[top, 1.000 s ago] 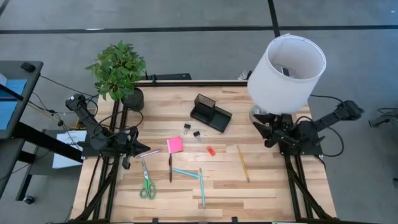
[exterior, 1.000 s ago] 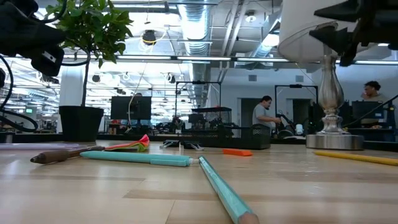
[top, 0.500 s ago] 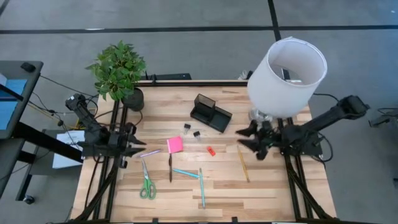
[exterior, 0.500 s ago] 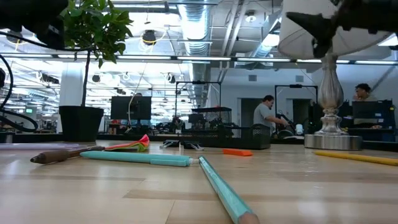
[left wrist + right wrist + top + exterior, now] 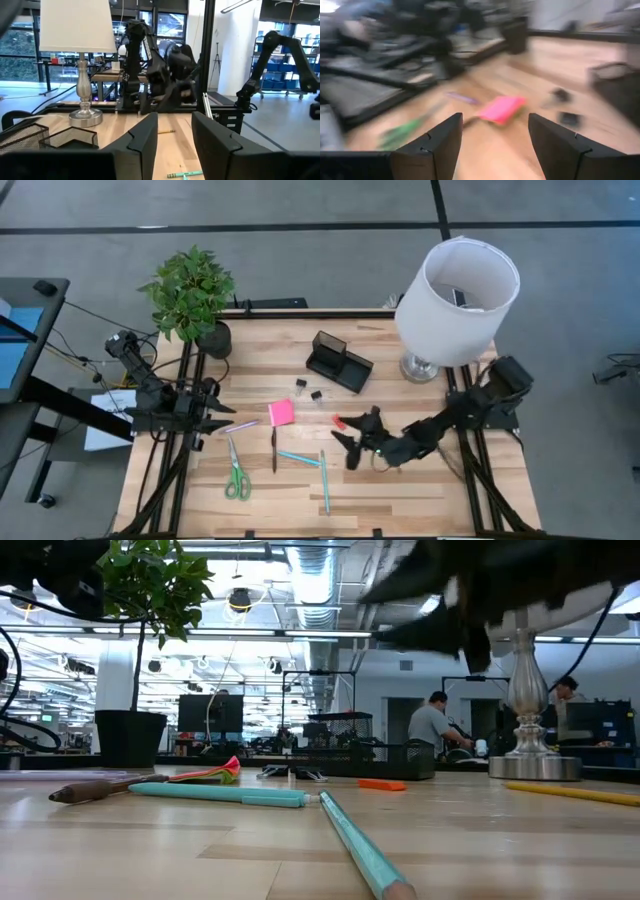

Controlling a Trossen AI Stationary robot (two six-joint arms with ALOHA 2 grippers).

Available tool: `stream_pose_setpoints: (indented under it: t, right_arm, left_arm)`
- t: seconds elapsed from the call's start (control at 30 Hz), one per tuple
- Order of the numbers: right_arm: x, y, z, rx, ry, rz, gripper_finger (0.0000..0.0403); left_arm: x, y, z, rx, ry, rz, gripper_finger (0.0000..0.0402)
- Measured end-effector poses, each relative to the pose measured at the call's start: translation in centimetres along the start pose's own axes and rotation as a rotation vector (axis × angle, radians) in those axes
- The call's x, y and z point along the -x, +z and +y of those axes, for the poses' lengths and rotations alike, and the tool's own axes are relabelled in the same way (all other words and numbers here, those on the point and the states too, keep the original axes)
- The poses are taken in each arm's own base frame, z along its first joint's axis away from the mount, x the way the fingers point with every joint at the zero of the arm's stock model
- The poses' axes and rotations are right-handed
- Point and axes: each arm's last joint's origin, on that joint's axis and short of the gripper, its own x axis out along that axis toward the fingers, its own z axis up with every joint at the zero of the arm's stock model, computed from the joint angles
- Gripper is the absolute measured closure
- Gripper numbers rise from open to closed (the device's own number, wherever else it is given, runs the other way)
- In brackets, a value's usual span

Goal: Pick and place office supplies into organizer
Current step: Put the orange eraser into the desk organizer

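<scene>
A: Status, near edge first?

B: Nothing is in the organizer yet. Taking it as the landmark: the long teal pen lies farthest toward the front edge, and the scissors are front-left. The shorter teal pen and the black pen lie a little closer in. The pink pad is front-left of the organizer, the red eraser sits straight in front of it, and two black clips lie just beside its front-left corner.

A: Arms?

B: The right gripper is reached out well above the table in front of the organizer, just past the eraser, with its fingers spread and nothing between them. My read is that it's lining up on the eraser or a teal pen, since those are the nearest pieces. The left gripper is parked at the left edge, far left of the organizer, beside a pale pen; its fingers are apart and empty.

A: Pencil?

B: The yellow pencil is front-right of the organizer and partly under the right arm.

A: Anything the other cameras add?

B: The table-level view shows the pad's sheets curling up off the wood, which the overhead flattens, and that the organizer is wire mesh. The right wrist view is motion-blurred but looks across to the pad and scissors. The left wrist view catches the lamp, back-right of the organizer. The plant is back-left.
</scene>
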Motion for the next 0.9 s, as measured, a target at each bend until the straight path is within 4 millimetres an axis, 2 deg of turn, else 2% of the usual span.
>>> stream_pose_setpoints:
  t: [0.2,0.3,0.47,0.57,0.9]
  right_arm:
    - [-2.0,-3.9,0.3,0.154,-0.204,0.032,0.0182]
    - [-2.7,-5.1,0.4,0.215,-0.266,0.04,0.0182]
    - [-3.5,-6.0,-0.1,0.122,-0.3,0.103,0.0182]
    - [-3.7,-6.3,-1.1,0.125,-0.336,0.159,0.0182]
    - [-5.3,-6.1,-3.1,0.03,-0.365,0.326,0.0182]
  left_arm:
    - [0.0,-0.1,0.0,0.021,-0.008,0.011,0.0287]
    - [0.0,-0.2,0.0,0.015,-0.008,0.019,0.0287]
    - [0.0,-0.3,0.0,0.045,-0.008,0.025,0.0287]
    - [0.0,-0.3,0.0,0.043,-0.008,0.033,0.0287]
    - [0.0,-0.6,0.0,0.026,-0.009,0.054,0.0287]
